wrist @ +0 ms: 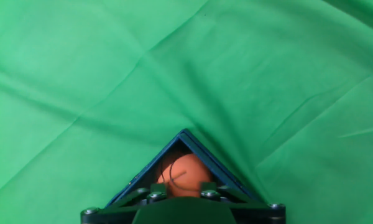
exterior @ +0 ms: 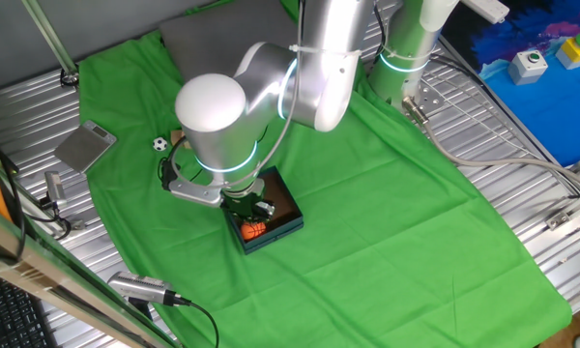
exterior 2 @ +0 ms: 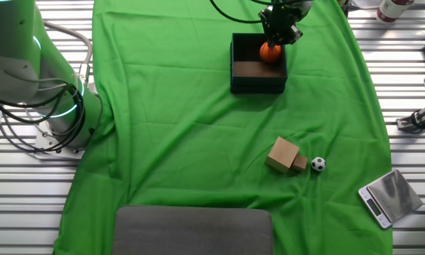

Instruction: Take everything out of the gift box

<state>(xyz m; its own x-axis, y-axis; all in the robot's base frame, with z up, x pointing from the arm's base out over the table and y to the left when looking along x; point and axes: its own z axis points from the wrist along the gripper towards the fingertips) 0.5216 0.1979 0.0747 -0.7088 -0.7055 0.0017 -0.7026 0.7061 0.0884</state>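
Note:
The gift box (exterior 2: 257, 86), dark teal with a brown inside, sits on the green cloth; it also shows in one fixed view (exterior: 282, 228) and as a corner in the hand view (wrist: 206, 157). The orange basketball (exterior 2: 270, 52) lies in its far corner. My gripper (exterior 2: 277, 34) reaches down into the box, with its fingers either side of the basketball (wrist: 184, 176) and closed on it (exterior: 254, 230). The soccer ball (exterior 2: 317, 164) and the tan wooden block (exterior 2: 286, 155) lie on the cloth outside the box. The soccer ball also shows in one fixed view (exterior: 159, 144).
A flat grey metal plate (exterior 2: 389, 197) lies off the cloth's corner, also in one fixed view (exterior: 85, 147). A grey pad (exterior 2: 193, 230) lies at the cloth's edge. The arm's base (exterior 2: 35, 78) stands on the slatted table beside the cloth.

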